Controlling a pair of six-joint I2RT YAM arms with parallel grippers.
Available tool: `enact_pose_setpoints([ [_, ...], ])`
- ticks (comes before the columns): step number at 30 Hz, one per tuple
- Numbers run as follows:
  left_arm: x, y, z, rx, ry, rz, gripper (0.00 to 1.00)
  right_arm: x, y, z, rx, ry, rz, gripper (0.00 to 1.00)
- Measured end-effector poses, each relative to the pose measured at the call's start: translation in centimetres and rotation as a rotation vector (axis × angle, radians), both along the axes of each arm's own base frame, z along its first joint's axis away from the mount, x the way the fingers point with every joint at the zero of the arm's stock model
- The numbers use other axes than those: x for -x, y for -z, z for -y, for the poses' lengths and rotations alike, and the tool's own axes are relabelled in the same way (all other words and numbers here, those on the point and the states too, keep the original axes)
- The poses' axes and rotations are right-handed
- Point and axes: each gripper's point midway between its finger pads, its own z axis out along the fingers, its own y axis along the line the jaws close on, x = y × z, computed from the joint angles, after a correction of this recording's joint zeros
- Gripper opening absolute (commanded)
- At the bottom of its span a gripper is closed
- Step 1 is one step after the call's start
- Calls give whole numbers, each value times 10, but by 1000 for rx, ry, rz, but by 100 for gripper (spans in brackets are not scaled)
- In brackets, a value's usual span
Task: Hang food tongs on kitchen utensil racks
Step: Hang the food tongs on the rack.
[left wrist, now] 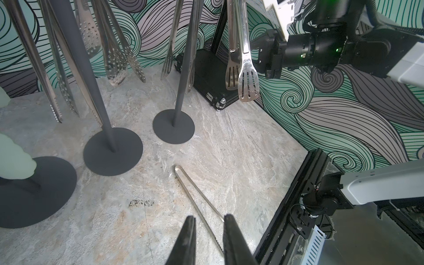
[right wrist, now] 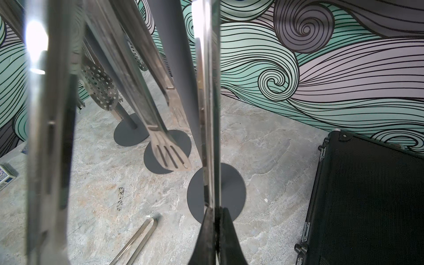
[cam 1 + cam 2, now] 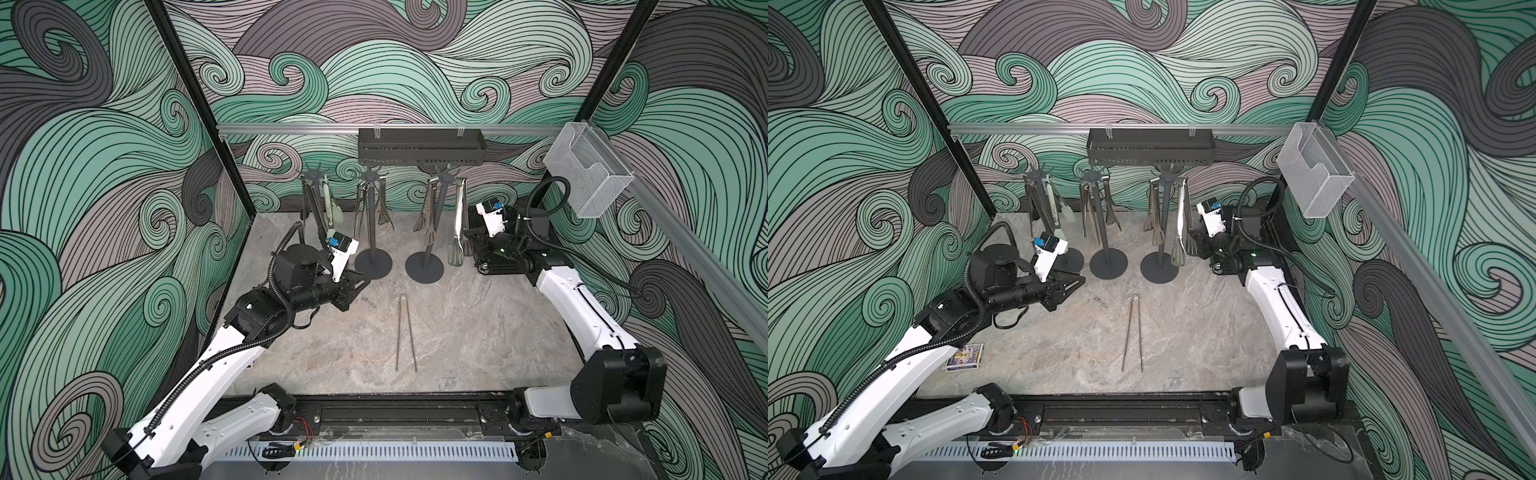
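- Right gripper point(image 2: 215, 218) is pinched tight on one blade of the shiny steel tongs point(image 2: 210, 91), dangling at 3 o'clock of the right rack point(image 3: 424, 267).
- Left gripper point(image 1: 210, 216): jaws a bit apart, hovering at 7 o'clock of the middle rack point(image 3: 372, 264).
- Loose tongs point(image 1: 178, 168) lie flat on the table point(image 3: 478, 332), 6 o'clock of that rack.

Enclosure walls point(image 3: 415, 62): 3 panels printed with green, grey and mauve wave swirls outlined in black. Work surface point(image 3: 478, 332): grey marble-pattern top, evenly lit. An aluminium rail point(image 3: 291, 126) runs along the back wall, and a black perforated shelf point(image 3: 419, 151) hangs from it. A clear mesh box point(image 3: 590, 183) hangs on the side rail point(image 3: 685, 245). A black case point(image 2: 367, 195) stands in a far corner
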Motion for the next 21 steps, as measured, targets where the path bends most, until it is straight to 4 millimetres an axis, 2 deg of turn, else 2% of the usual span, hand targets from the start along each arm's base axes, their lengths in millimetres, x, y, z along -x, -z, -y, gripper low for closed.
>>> enact_pose_setpoints([
  [21,-5,4,3,-8,2,-5,22,-5,4,-7,-48,6,-30,11],
])
